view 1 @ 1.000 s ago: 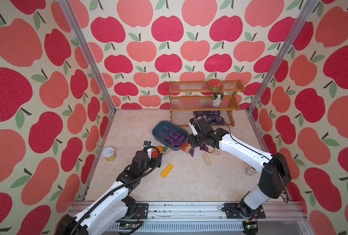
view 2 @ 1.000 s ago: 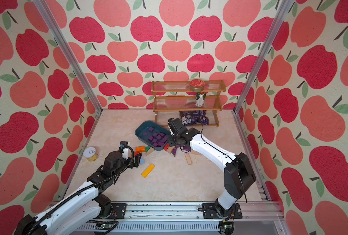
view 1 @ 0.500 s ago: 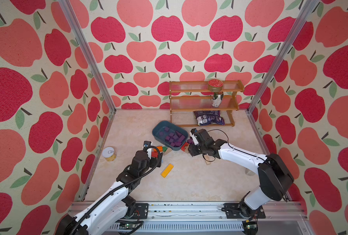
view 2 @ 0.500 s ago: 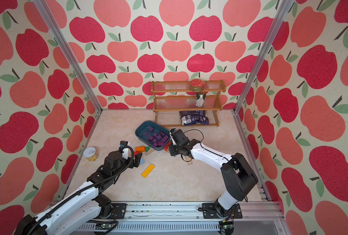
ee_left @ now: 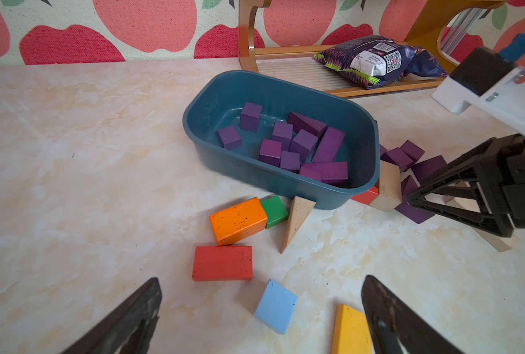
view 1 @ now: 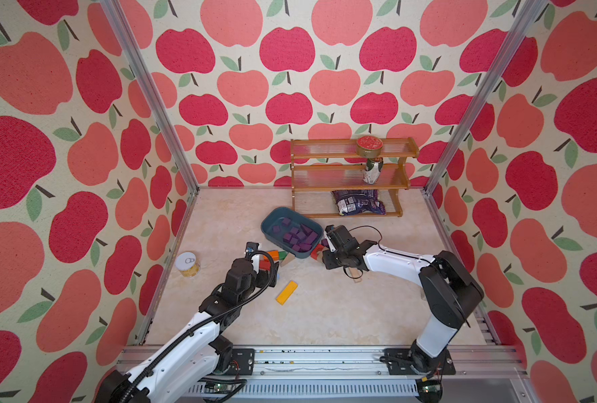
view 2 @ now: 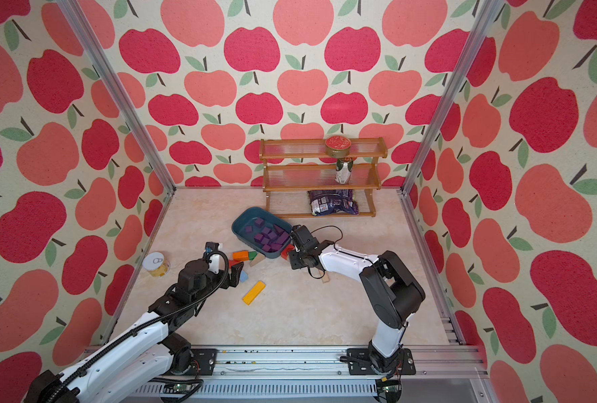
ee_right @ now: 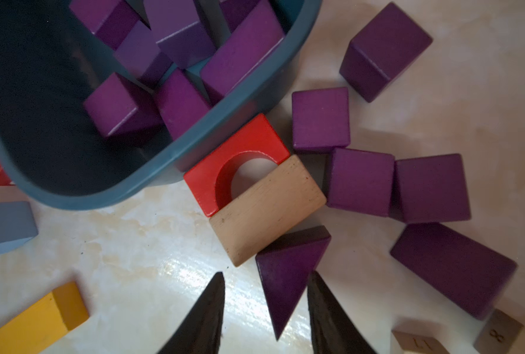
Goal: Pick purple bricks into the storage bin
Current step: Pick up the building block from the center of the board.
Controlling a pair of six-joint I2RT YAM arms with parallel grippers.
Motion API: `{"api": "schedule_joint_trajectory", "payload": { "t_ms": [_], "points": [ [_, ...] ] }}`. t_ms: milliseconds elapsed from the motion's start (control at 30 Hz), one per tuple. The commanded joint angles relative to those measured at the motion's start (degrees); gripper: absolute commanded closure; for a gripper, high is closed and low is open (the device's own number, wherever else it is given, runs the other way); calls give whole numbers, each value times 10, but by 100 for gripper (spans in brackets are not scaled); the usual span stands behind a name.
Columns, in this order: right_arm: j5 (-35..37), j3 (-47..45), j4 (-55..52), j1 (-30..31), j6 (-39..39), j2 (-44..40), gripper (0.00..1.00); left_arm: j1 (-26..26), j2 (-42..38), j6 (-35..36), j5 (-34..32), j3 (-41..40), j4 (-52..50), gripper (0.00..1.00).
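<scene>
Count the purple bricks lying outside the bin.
6, all beside the storage bin in the right wrist view: a wedge straddled by the open right gripper, four cubes, one longer block. Others may be hidden.

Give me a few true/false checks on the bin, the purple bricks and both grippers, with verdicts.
1. The storage bin holds only purple bricks. True.
2. Every purple brick is already in the bin. False: loose purple bricks lie on the table beside it.
3. The left gripper grips the orange block. False: it is open and empty; the block lies on the table.
4. The right gripper straddles a purple wedge on the table. True.
5. The snack bag lies on the top shelf of the rack. False: it lies on the lowest shelf.
</scene>
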Motion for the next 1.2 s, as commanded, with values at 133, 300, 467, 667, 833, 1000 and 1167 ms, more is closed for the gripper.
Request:
{"api": "schedule_joint_trajectory", "payload": {
  "t_ms": [133, 300, 467, 667, 833, 1000, 1167],
  "points": [
    [48, 22, -50, -5, 13, 16, 55, 4, 0, -7, 4, -8, 6, 1],
    [45, 20, -44, -5, 12, 23, 55, 4, 1, -7, 4, -8, 6, 1],
    [40, 26, -42, -7, 16, 38, 56, 4, -2, -7, 2, -8, 4, 1],
    [43, 40, -41, -14, 18, 57, 56, 5, -1, -7, 3, -8, 4, 1],
    [42, 54, -44, -21, 23, 75, 55, 5, 0, -7, 2, -8, 4, 1],
    [42, 57, -45, -23, 25, 83, 54, 5, -1, -7, 1, -8, 4, 1],
    [50, 59, -46, -27, 21, 90, 49, 6, 1, -7, 3, -8, 5, 1]
  ]
}}
